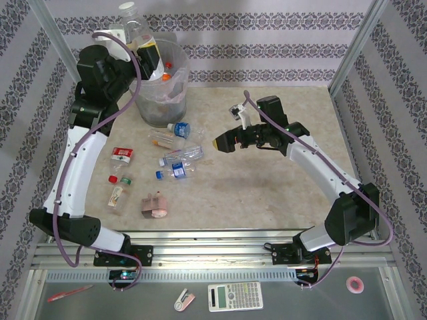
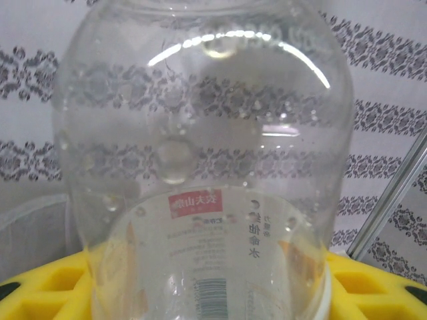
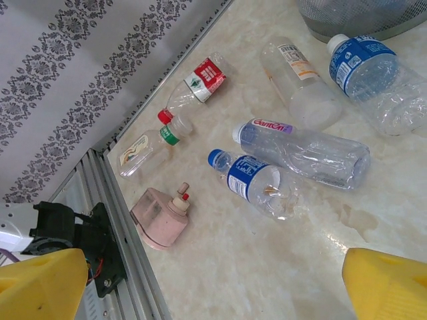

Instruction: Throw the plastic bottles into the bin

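Open tabletop right of the bottles (bin blocks far-left corner).

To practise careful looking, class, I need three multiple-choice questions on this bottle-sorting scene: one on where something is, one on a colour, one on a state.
1. Where is the clear bottle that the left hand grips?
A. Above the bin
B. Lying on the floor
C. Inside the right hand

2. What colour is the small lumpy container near the table's front edge?
A. Green
B. Pink
C. Black

3. How is the right hand?
A. Shut on a bottle
B. Shut on the container
C. Open and empty

Answers:
1 A: the top view shows the bottle raised over the bin's rim.
2 B: its body is plainly pink.
3 C: its yellow fingers stand wide apart with nothing between them.
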`<action>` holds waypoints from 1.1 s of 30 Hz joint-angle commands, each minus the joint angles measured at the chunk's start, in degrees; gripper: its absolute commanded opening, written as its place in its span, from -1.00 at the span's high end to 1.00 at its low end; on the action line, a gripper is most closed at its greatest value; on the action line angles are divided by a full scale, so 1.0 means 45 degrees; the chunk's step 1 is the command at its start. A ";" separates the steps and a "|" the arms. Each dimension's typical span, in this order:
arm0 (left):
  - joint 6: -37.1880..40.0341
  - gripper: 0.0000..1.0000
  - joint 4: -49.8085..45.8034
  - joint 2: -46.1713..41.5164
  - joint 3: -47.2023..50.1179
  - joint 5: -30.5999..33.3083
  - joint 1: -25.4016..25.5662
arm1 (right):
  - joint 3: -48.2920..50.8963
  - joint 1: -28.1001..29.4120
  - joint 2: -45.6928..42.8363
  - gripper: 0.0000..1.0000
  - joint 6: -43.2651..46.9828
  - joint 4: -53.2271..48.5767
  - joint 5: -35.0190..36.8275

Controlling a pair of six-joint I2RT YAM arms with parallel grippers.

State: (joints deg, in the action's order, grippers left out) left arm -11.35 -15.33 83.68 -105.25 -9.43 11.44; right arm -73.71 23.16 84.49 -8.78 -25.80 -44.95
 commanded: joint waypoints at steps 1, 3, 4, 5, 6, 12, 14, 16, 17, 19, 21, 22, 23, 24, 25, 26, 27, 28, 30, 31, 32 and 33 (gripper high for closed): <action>0.0887 0.24 0.2105 -0.0004 -0.0462 0.0079 0.0222 | -0.0550 0.0108 0.0261 -0.95 -0.0043 0.0285 0.0094; 0.1119 0.26 0.2645 -0.0036 -0.0421 0.0114 0.0286 | -0.0646 0.0118 0.0332 -0.95 -0.0042 0.0279 0.0111; 0.1215 0.27 0.2914 -0.0036 -0.0354 0.0121 0.0297 | -0.0684 0.0110 0.0377 -0.95 -0.0042 0.0270 0.0137; 0.1322 0.27 0.3207 -0.0045 -0.0274 0.0124 0.0300 | -0.0719 0.0113 0.0419 -0.95 -0.0031 0.0284 0.0145; 0.1421 0.27 0.3469 -0.0064 -0.0197 0.0140 0.0323 | -0.0757 0.0108 0.0446 -0.95 -0.0042 0.0285 0.0147; 0.1728 0.27 0.5411 -0.0312 0.0582 0.0296 0.0339 | -0.1049 0.0108 0.0801 -0.95 -0.0043 0.0283 0.0127; 0.1872 0.28 0.5986 -0.0362 0.0760 0.0281 0.0348 | -0.1175 0.0108 0.0910 -0.95 -0.0052 0.0248 0.0106; 0.1965 0.28 0.6663 -0.0440 0.1016 0.0270 0.0347 | -0.1280 0.0108 0.1030 -0.96 -0.0042 0.0230 0.0092; 0.2013 0.28 0.7009 -0.0481 0.1163 0.0250 0.0345 | -0.1349 0.0108 0.1106 -0.95 -0.0045 0.0225 0.0097; 0.2102 0.28 0.7473 -0.0524 0.1335 0.0226 0.0346 | -0.1458 0.0108 0.1227 -0.95 -0.0042 0.0226 0.0071; 0.2217 0.29 0.7676 -0.0529 0.1391 0.0178 0.0366 | -0.1566 0.0108 0.1355 -0.95 -0.0033 0.0188 0.0031; 0.2276 0.29 0.7830 -0.0545 0.1459 0.0182 0.0366 | -0.1650 0.0108 0.1427 -0.96 -0.0047 0.0188 0.0023; 0.2336 0.29 0.8063 -0.0586 0.1582 0.0196 0.0354 | -0.1717 0.0108 0.1510 -0.96 -0.0040 0.0168 -0.0015; 0.2393 0.29 0.8379 -0.0606 0.1741 0.0210 0.0367 | -0.1782 0.0108 0.1582 -0.96 -0.0043 0.0168 -0.0029; 0.2456 0.29 0.8599 -0.0626 0.1868 0.0237 0.0366 | -0.1848 0.0108 0.1648 -0.95 -0.0037 0.0167 -0.0031; 0.2531 0.29 0.8848 -0.0664 0.1985 0.0247 0.0363 | -0.1918 0.0108 0.1731 -0.95 -0.0043 0.0167 -0.0042; 0.2607 0.30 0.9040 -0.0677 0.2077 0.0262 0.0367 | -0.1998 0.0108 0.1816 -0.96 -0.0043 0.0177 -0.0050; 0.2685 0.30 0.9332 -0.0723 0.2207 0.0277 0.0367 | -0.2058 0.0108 0.1877 -0.95 -0.0042 0.0143 -0.0066; 0.2851 0.31 1.0185 -0.0809 0.2569 0.0286 0.0367 | -0.2233 0.0108 0.2057 -0.95 -0.0044 0.0143 -0.0089; 0.2939 0.31 1.0543 -0.0851 0.2686 0.0262 0.0367 | -0.2317 0.0108 0.2155 -0.95 -0.0042 0.0119 -0.0109; 0.3051 0.31 1.0797 -0.0861 0.2707 0.0192 0.0370 | -0.2433 0.0108 0.2249 -0.95 -0.0042 0.0091 -0.0128; 0.3185 0.31 1.0946 -0.0866 0.2696 0.0145 0.0388 | -0.2543 0.0097 0.2344 -0.95 -0.0042 0.0070 -0.0158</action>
State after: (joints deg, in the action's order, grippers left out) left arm 0.14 24.64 81.76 -93.36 -8.58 12.43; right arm -82.74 23.16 93.58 -8.86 -25.47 -44.45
